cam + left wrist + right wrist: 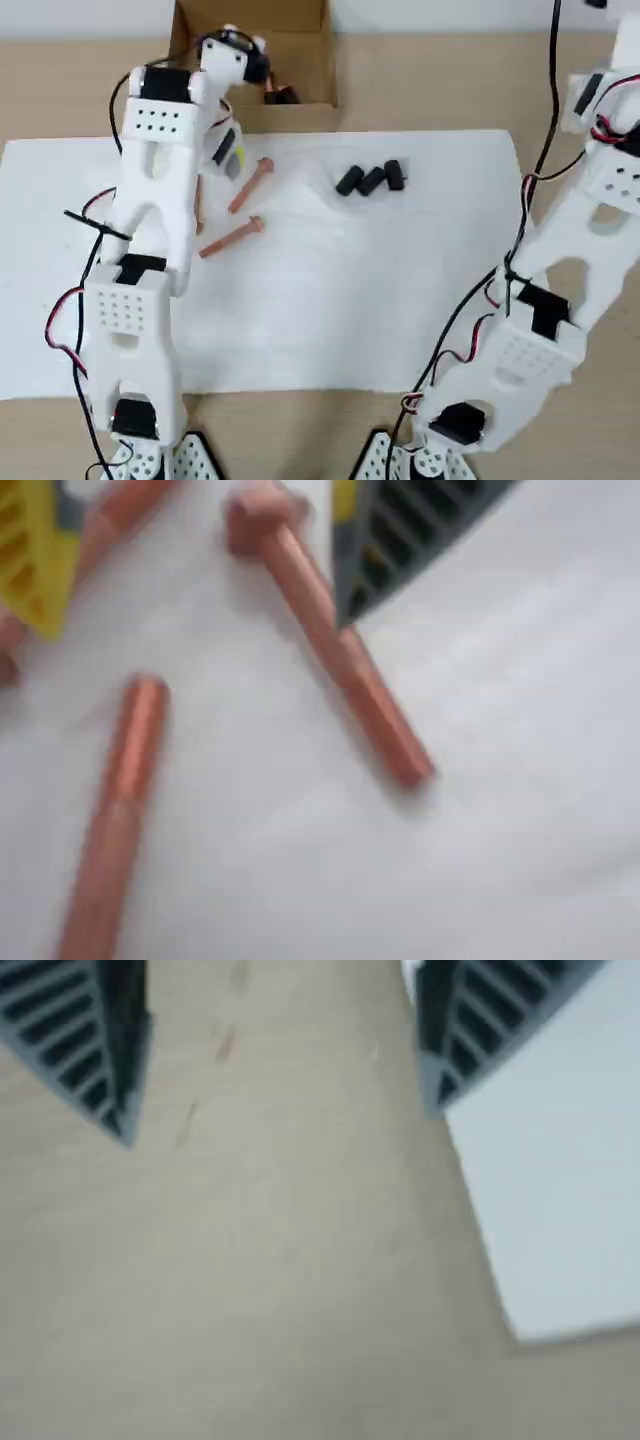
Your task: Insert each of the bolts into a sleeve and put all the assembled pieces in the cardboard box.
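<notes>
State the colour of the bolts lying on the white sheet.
Coppery pinkish-orange; the bolts show best in the left wrist view.

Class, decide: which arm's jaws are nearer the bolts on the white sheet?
Left. The left arm has its jaws open directly over the bolts. The right arm has its jaws past a corner of the white sheet, over bare table, well away from them.

The left arm (pixel 125 310) and right arm (pixel 520 352) are white plastic shells with hole grids and black motors (pixel 134 415). Red, black and white cables (pixel 525 215) trail along them.
</notes>
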Motion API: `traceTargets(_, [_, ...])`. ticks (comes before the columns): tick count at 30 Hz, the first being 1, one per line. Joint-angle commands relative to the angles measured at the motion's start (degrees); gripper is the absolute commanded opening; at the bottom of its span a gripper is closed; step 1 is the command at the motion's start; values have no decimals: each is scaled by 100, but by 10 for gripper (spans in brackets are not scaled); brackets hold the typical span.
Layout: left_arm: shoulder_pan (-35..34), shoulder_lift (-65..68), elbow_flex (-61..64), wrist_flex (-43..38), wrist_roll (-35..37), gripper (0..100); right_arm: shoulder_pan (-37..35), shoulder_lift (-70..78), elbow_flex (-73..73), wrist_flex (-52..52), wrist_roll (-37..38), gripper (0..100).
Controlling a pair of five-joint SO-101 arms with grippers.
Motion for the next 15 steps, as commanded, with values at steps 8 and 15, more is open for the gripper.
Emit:
traceTargets(8, [440, 919, -396, -633, 105, 188, -637, -954, 1130, 79, 220, 224])
traceTargets(15, [448, 1437, -949, -1020, 149, 188, -1165, -1587, 1613, 79, 193, 224])
